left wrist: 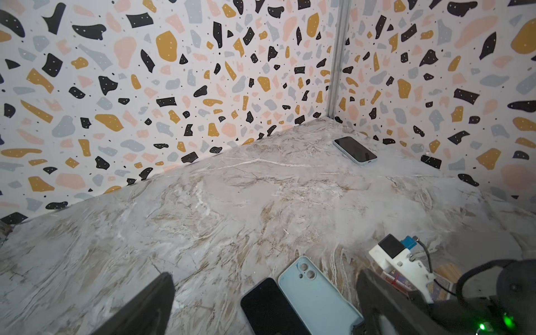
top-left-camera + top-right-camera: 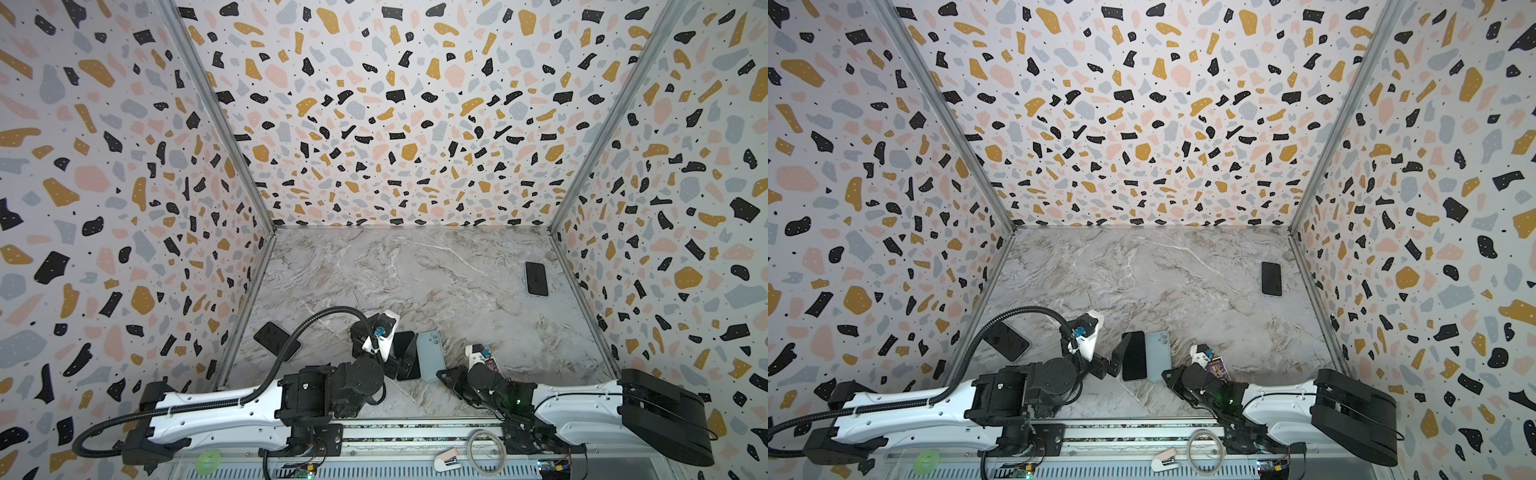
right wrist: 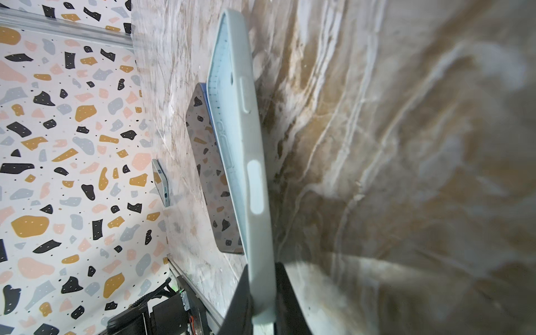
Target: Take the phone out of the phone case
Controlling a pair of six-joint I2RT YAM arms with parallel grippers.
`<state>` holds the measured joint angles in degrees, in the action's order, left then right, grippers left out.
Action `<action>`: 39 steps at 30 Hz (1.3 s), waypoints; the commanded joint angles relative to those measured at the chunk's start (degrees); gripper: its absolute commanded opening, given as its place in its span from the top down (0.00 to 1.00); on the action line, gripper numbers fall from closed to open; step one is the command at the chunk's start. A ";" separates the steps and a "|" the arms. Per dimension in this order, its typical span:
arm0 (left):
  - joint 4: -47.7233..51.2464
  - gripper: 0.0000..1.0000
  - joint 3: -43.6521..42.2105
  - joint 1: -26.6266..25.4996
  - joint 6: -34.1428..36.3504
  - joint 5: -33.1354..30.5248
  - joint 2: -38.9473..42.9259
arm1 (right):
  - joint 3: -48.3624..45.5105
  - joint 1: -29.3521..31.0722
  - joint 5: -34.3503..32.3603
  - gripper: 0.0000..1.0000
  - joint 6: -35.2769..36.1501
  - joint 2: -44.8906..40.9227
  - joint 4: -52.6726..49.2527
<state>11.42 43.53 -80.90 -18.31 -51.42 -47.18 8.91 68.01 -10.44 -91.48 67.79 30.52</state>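
Note:
The black phone (image 2: 409,357) (image 2: 1133,355) lies screen up on the marble table (image 2: 415,282), out of its case. Right beside it is the empty light blue phone case (image 2: 430,353) (image 2: 1158,353) (image 1: 316,295). My right gripper (image 2: 441,375) (image 2: 1168,376) (image 3: 262,301) is shut on the near end of the case (image 3: 240,139), which the right wrist view shows edge on. My left gripper (image 2: 397,363) (image 2: 1111,363) (image 1: 265,313) stands wide open over the phone (image 1: 269,307), and its fingers (image 1: 145,307) do not touch it.
A second dark phone (image 2: 276,338) lies by the left wall. A third phone (image 2: 536,278) (image 1: 355,150) lies near the right wall. Terrazzo walls close three sides. A green tape roll (image 2: 209,459) and a cable coil (image 2: 486,451) sit on the front rail.

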 commanded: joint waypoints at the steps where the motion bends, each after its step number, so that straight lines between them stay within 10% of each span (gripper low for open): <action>1: 6.59 0.00 3.49 0.64 -7.92 -2.89 0.25 | 3.23 1.79 -3.58 1.00 -1.82 2.18 1.05; 33: 11.86 0.00 5.91 0.74 -10.89 -5.70 6.41 | 23.55 13.38 -15.00 1.00 -13.12 28.34 2.90; 39: 10.82 0.00 5.87 0.70 -10.73 -4.83 5.26 | 23.10 12.85 -14.35 0.79 -12.40 29.12 5.19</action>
<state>23.97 47.75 -80.62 -29.17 -56.01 -41.56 31.24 81.10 -23.83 -104.27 96.40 35.81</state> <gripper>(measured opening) 0.997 0.194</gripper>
